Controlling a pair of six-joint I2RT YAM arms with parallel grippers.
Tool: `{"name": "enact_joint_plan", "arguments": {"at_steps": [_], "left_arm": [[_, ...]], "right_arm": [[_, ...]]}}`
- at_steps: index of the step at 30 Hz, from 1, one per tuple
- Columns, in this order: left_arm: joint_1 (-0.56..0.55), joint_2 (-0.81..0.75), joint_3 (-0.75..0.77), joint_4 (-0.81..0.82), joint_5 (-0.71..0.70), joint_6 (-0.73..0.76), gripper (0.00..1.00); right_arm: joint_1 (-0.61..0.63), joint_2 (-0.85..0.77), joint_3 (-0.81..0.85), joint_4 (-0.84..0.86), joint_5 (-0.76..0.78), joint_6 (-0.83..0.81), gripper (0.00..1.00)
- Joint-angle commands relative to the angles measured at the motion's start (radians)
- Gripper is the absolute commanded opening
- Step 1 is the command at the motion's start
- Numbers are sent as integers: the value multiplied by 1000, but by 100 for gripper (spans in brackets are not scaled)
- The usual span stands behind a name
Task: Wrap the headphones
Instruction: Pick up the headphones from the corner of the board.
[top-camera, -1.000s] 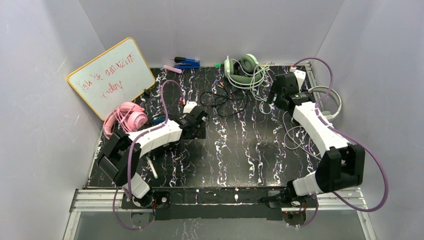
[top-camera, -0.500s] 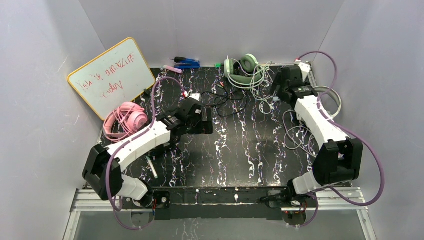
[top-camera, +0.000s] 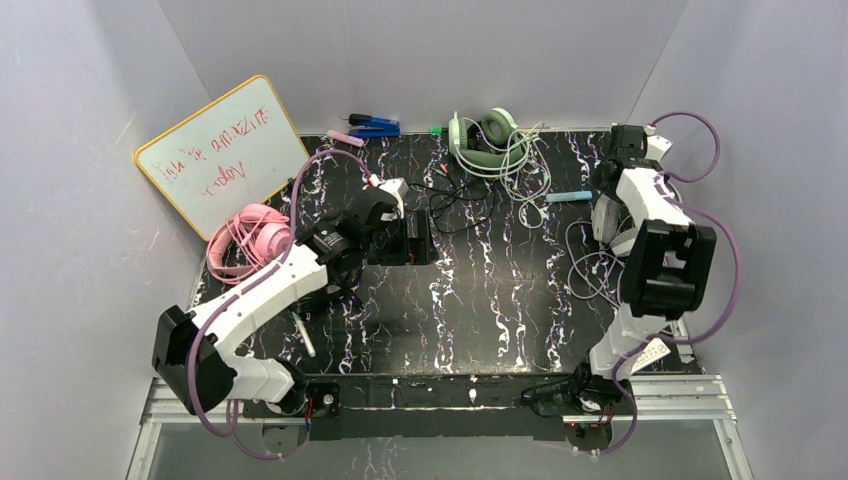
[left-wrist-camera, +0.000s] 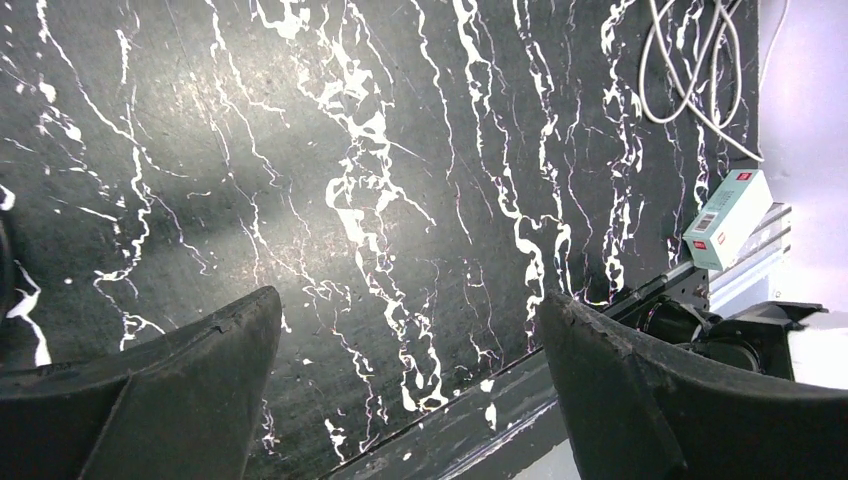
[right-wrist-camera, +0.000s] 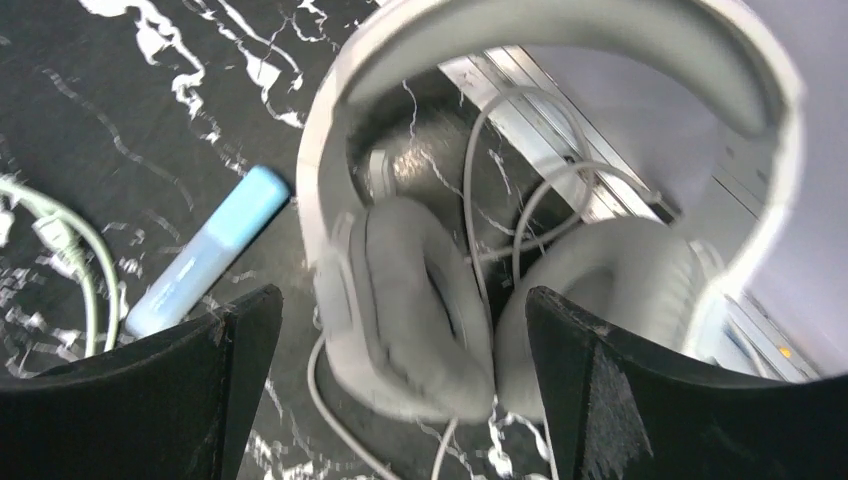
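Worktop (top-camera: 480, 300): black, white-veined marble pattern.
Walls (top-camera: 420, 50): plain pale grey.
Left end effector (left-wrist-camera: 410, 305): wide open, empty.
Right end effector (right-wrist-camera: 400, 297): wide open, empty, over grey headphones (right-wrist-camera: 600, 290).

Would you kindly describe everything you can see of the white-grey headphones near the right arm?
The white-grey headphones are an over-ear pair that looks like matte plastic. They have a broad curved headband and two thick padded cups lying close together. A thin pale cord loops loosely between band and cups, unwrapped. The pair lies on the dark marbled table by its edge rail, beside a light blue pen. The right gripper hangs open above, with no visible contact. The picture is slightly blurred.
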Motion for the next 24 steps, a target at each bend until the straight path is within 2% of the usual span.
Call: {"name": "enact_joint_plan", "arguments": {"at_steps": [1,4,7,10,14,16,20,24], "left_arm": [[-4,-93,64,-77,-27,49,98],[-4,-142,64,-81,-73,52,98],[-3,-189,59,-81,-106,63,98],[-3,-212,59,-93,-119,74,98],[-4,-226,60,-120,-134,80,98],[-3,-236,54,-127,-142,79,98],[-4,-265,39,-121,-151,67,98],[-3,-297,22,-109,-183,31,98]], "right_arm": [[-30,146,164,-9,-127,-37,99],[-31,249,256,-122,-145,-15,99],[-31,246,212,-111,-138,7,92],[-30,202,149,-85,-159,21,74],[-20,114,106,-111,-148,26,44],[5,34,75,-109,-135,5,37],[157,-125,55,-90,-149,-91,31],[425,-249,49,-67,-336,-147,32]]}}
